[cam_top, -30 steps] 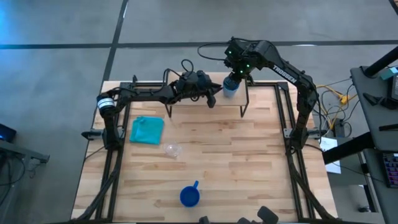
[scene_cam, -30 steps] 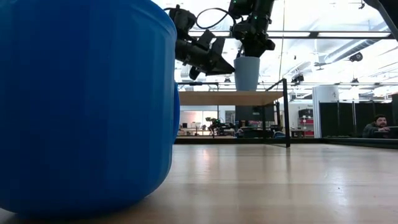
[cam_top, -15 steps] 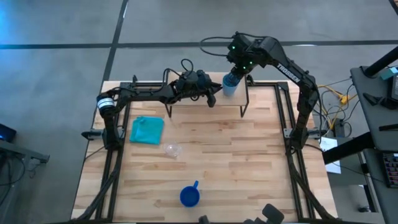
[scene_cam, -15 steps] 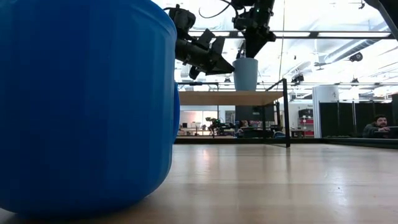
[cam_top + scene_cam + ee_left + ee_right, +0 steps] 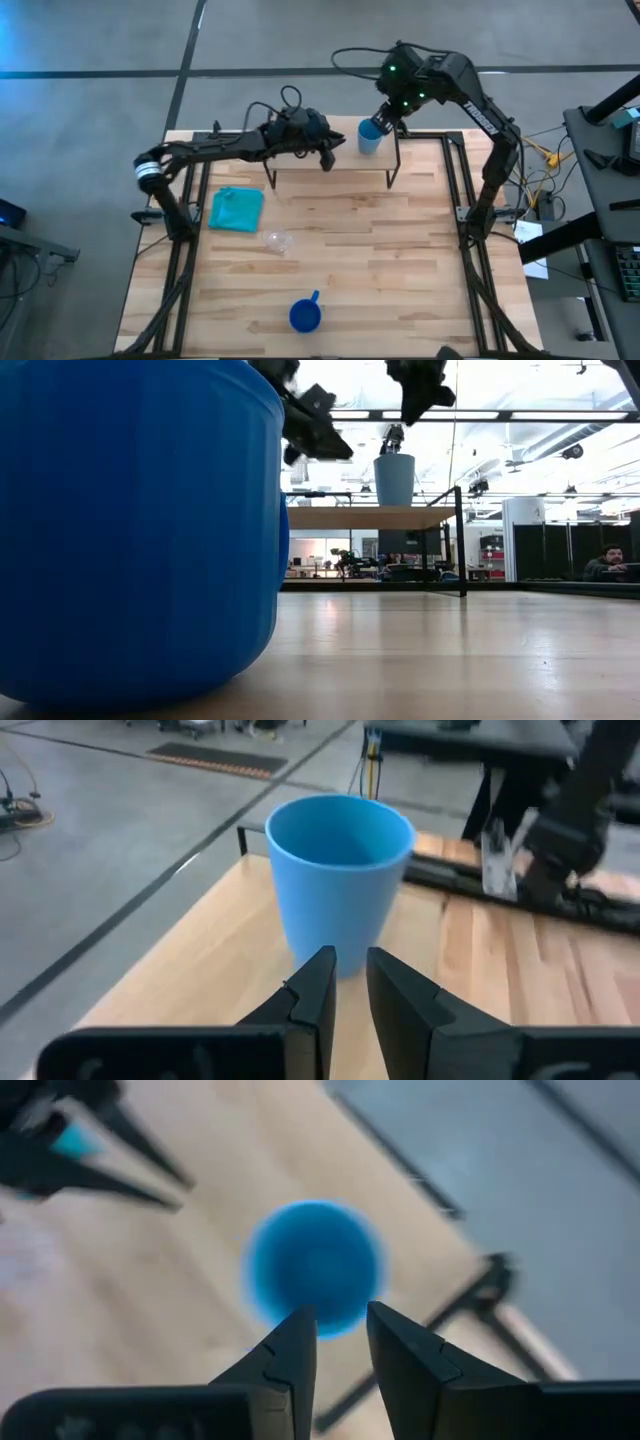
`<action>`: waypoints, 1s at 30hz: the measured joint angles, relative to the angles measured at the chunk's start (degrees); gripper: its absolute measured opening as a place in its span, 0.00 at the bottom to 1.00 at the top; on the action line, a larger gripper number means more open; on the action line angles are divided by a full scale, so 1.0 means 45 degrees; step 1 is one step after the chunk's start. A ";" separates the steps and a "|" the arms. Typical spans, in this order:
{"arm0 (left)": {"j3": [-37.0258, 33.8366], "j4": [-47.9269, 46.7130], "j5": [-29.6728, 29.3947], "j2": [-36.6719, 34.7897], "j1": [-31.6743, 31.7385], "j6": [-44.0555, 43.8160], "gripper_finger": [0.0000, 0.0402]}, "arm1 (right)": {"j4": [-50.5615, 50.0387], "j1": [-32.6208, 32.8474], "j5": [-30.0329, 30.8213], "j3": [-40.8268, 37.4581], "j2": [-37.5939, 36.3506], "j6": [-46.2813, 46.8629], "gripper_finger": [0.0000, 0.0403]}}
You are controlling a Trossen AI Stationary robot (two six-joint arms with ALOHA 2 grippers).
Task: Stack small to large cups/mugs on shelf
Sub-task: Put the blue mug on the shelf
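Hovering above the light blue cup (image 5: 369, 137), the right gripper (image 5: 385, 121) is clear of it, not touching; low view shows air between its tips and the rim. Fingers (image 5: 290, 1348) sit close together with a narrow gap, nothing held. Right wrist view looks straight down into the cup, directly below the tips.

Left gripper (image 5: 327, 158) hangs just beside the cup, over the shelf (image 5: 365, 517), tips pointed at the cup's side. Its fingers (image 5: 316, 984) are nearly together, slim gap, empty, no contact with the cup; left wrist view shows the cup upright straight ahead of the tips.

Cup stands upright on the shelf's far end, between the two grippers.

Dark blue mug (image 5: 305, 315) is on the table (image 5: 400, 260), well apart from both grippers, at the near edge. Clear cup (image 5: 276, 240) lies on the table nearer the left gripper, beside a teal cloth (image 5: 237, 210). A person (image 5: 606, 563) sits in the room behind.
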 joint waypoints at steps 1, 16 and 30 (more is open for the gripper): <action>0.0000 -0.0630 0.0006 -0.0369 -0.0014 0.0186 0.12 | 0.0002 0.0022 -0.0498 -0.0030 -0.0106 0.0148 0.22; -0.0048 -0.8359 0.1257 -0.6232 -0.0571 0.0318 0.12 | 0.0007 0.3158 -0.2037 -0.0177 -0.0763 0.1755 0.21; -0.0096 -0.9572 0.1905 -0.8064 -0.1383 -0.1607 0.12 | 0.0230 0.7180 -0.2028 -0.0380 0.0591 0.2191 0.21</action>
